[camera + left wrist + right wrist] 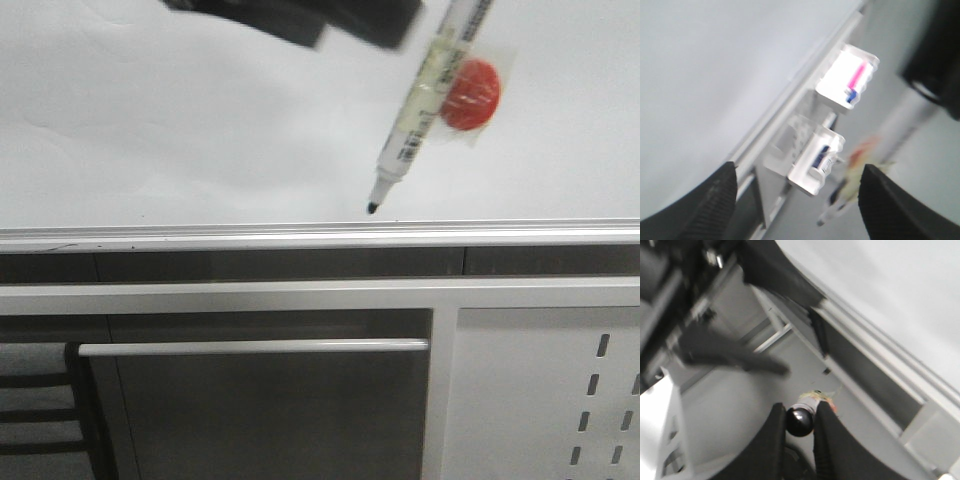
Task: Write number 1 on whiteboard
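Front view: the marker (430, 95) was angled tip-down toward seven o'clock, near the whiteboard (180, 140) above the rail (300, 236), ready for stroking. No number 1 was drawn. The right gripper (799, 422) was clenched on the marker; the left gripper (800, 200) was spread, released.

Right end effector (800, 422) with its two dark fingers (771, 442) closed on the marker (801, 420), seen end-on; whiteboard (900, 295) and its metal rail (880, 352) beyond.
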Robot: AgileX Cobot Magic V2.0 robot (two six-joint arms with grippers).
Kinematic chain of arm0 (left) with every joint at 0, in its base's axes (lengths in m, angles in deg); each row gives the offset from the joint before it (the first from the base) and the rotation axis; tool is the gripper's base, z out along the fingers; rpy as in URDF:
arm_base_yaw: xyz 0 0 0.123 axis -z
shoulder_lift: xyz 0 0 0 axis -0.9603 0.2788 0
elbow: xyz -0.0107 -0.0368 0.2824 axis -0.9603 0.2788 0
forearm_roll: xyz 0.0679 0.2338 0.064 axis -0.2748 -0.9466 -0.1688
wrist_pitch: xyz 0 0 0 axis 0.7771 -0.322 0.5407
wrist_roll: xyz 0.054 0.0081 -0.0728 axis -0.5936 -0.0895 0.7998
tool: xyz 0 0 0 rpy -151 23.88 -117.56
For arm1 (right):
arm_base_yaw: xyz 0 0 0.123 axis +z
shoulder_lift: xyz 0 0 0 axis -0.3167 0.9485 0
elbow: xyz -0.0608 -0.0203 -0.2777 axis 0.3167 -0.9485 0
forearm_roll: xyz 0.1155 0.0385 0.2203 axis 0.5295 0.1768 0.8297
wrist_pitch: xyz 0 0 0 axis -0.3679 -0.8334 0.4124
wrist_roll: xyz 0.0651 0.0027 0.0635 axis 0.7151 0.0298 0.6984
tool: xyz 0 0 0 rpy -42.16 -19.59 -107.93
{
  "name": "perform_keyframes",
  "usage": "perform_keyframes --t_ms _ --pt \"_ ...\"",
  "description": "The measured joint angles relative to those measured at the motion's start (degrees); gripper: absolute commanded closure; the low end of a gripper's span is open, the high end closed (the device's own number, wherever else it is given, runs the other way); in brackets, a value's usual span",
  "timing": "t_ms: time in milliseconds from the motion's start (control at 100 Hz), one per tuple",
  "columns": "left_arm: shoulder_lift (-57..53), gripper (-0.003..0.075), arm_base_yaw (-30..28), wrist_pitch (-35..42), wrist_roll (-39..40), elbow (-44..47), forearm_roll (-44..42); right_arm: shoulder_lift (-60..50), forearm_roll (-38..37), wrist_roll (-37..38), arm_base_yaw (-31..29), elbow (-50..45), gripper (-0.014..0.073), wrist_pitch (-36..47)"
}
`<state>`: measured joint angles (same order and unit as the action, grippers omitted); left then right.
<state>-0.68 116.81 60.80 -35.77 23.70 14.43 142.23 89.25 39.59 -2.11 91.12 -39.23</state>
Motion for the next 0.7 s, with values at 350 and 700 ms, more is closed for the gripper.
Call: perform_keyframes --t_ms 350,700 --pt "-10.30 0.0332 -6.32 3.96 2.98 3.09 5.29 -25.78 -0.13 0.08 0.12 -19.90 0.0645 22.75" --pt "-17.90 0.0741 -6.32 16.45 3.07 12.25 13.94 -30.60 0.38 0.08 0.12 -20.79 0.0645 28.60"
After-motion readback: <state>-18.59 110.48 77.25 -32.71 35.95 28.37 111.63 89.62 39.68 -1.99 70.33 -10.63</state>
